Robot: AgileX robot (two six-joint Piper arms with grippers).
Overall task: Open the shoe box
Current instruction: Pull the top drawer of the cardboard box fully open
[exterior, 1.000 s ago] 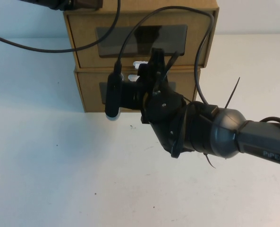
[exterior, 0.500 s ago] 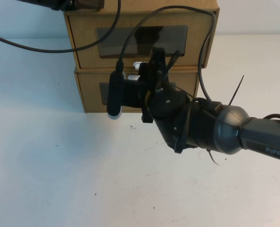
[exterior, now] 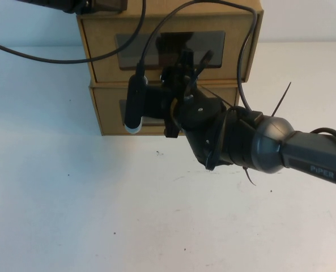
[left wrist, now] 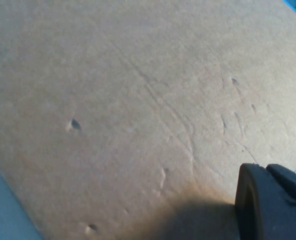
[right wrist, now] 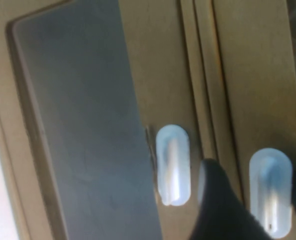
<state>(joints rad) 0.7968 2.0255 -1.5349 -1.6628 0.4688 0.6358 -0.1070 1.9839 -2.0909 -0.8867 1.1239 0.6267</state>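
- Cardboard makes up 2 stacked boxes at the far middle of the white table in the high view: the upper shoe box sits squarely on the lower shoe box, each has a dark window in its front, and both look shut
- High view: the right arm reaches in from the right, and the right gripper is up against the box fronts, about where the 2 boxes meet; the arm covers most of the lower window
- High view: a black wrist camera with a white tip hangs beside that gripper, in front of the lower shoe box, and black cables loop across the upper one
- High view: the left gripper is over the far left corner of the upper shoe box, mostly cut off by the frame; I cannot tell if it is open or shut
- Left wrist view: bare cardboard with small dents and creases fills nearly everything, very close, with a black piece of the left gripper at 1 corner
- Right wrist view: a box front with its grey window, then the seam between the 2 boxes; the first tab, milky plastic, is just beside the window, and the second tab lies past the seam
- Right wrist view: the right gripper is open, with 1 black finger between the 2 tabs and the other at the picture's edge, so the second tab lies between them; I cannot tell whether they touch it, or which box it belongs to
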